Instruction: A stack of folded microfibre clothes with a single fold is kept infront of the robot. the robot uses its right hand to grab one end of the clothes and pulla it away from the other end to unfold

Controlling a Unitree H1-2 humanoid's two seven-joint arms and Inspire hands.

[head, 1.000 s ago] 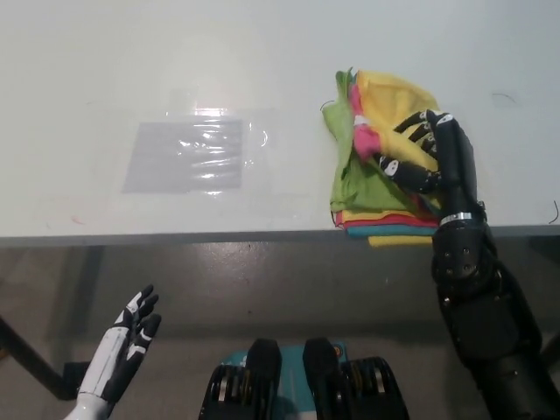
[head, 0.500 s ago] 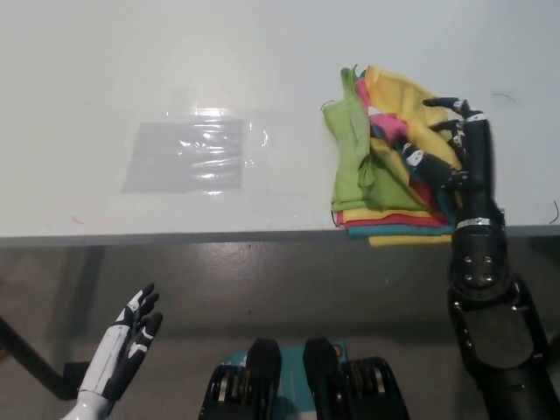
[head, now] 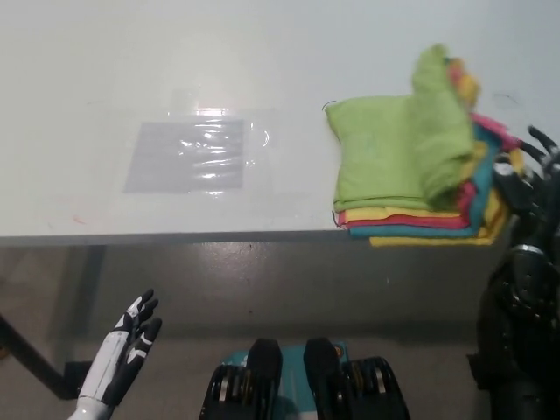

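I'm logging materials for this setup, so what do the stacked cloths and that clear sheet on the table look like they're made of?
The stacked cloths look like soft microfibre fabric: matte, slightly fuzzy, draping in rounded folds. The clear sheet seems to be thin plastic film: see-through, wrinkled, with bright glare streaks. The table looks smooth and pale, probably laminate.

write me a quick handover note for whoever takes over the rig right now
Right hand: at the right edge of the cloths, fingers among the bunched coloured layers; whether it grips them is unclear.
Left hand: open, resting below the table edge at lower left, holding nothing.
Cloths: stacked at the table's near edge, green on top, with yellow, pink and teal under it. The right side is pulled up and bunched.
Also on the table: a clear plastic sheet, left of the stack.
Done: unfold started.
Left: pull the bunched end further right until it lies flat.
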